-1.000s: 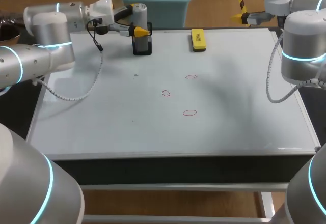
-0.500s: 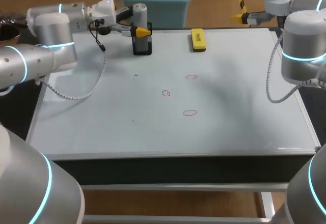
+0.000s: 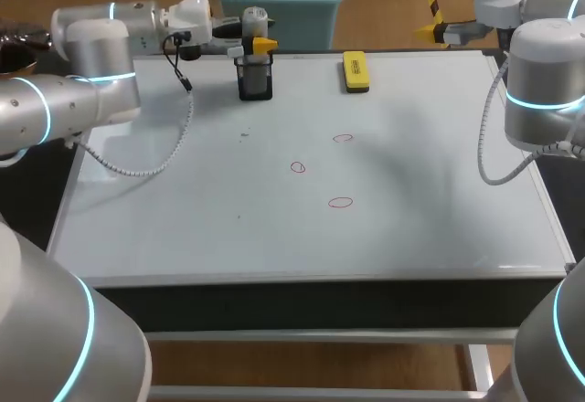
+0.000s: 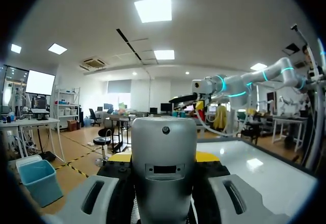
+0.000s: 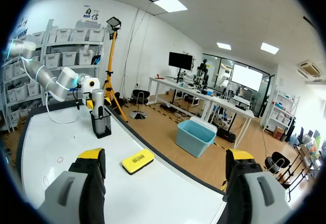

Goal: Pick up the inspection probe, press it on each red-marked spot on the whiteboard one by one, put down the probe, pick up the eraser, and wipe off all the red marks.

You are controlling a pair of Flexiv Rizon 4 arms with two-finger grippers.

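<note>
Left gripper (image 3: 257, 46) at the far edge of the whiteboard (image 3: 411, 192), just left of centre, its yellow-tipped fingers (image 4: 206, 156) closed against both sides of the grey inspection probe (image 4: 164, 152), which stood upright in its black holder (image 3: 255, 84). Right gripper (image 5: 165, 156) hung off the board's far right corner, fingers spread wide and holding nothing. The yellow eraser (image 3: 356, 70) lay near the far edge, to the right of the holder. Three red marks (image 3: 340, 203) sat near the board's middle, well apart from the probe.
</note>
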